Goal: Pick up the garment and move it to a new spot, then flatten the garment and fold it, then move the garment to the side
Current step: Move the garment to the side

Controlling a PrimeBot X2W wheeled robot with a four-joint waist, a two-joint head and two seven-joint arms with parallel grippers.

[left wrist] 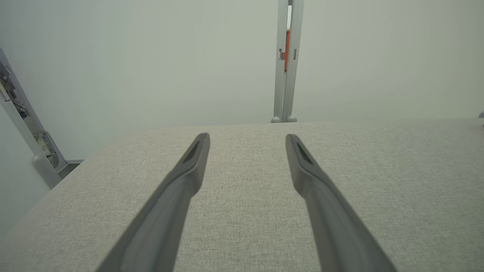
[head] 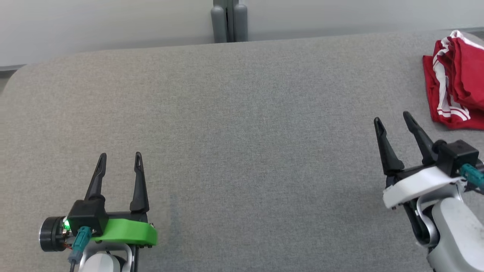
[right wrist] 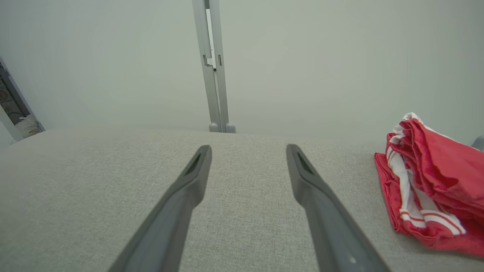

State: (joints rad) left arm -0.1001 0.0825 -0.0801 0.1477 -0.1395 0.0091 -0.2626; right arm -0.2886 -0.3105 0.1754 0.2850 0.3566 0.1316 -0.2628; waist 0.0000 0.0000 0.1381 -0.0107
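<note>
The garment [head: 459, 77] is red cloth with white stripes, bunched in a heap at the far right of the grey table [head: 234, 124]; the picture's right edge cuts it off. In the right wrist view the garment [right wrist: 435, 185] lies to the right of the fingers. My right gripper [head: 392, 117] hovers open a little short of and to the left of the heap, holding nothing. At the lower left my left gripper [head: 121, 155] stands open and holds nothing, far from the cloth. Each wrist view shows its own gripper, left [left wrist: 247, 136] and right [right wrist: 248, 148], spread over bare fabric.
A pale wall runs behind the table's far edge, with a grey post [head: 228, 20] at its middle. The table's left corner is rounded [head: 22, 71]. Equipment stands beyond the left edge in the left wrist view [left wrist: 22, 124].
</note>
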